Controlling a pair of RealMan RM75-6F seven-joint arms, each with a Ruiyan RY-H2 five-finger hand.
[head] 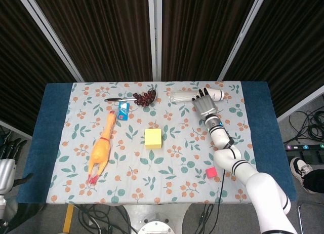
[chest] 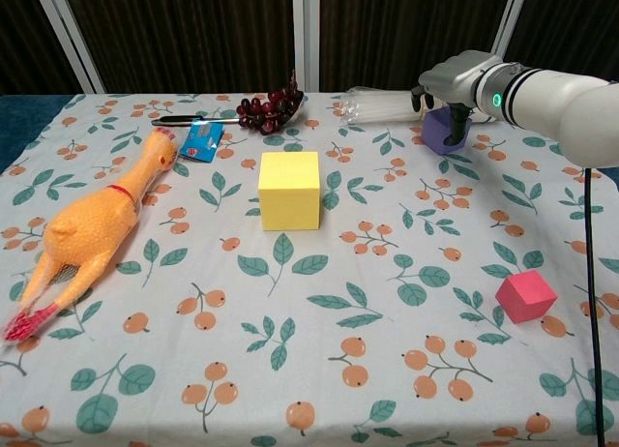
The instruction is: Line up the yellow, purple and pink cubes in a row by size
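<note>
The large yellow cube (head: 153,138) (chest: 289,189) stands mid-table. A small pink cube (head: 211,172) (chest: 526,295) lies near the front right. At the back right rests the purple cube (chest: 440,134), still on the cloth. My right hand (head: 205,103) (chest: 453,81) is down over it. One dark finger (chest: 456,125) crosses its front face and the others reach behind, so the hand grips it. In the head view the hand hides the cube. My left hand (head: 7,165) hangs off the table's left edge, fingers apart and holding nothing.
A rubber chicken (head: 101,148) (chest: 87,224) lies along the left side. At the back are dark grapes (head: 145,97), a blue packet (head: 122,110) and a lying stack of clear cups (head: 182,95) (chest: 382,105), just left of the purple cube.
</note>
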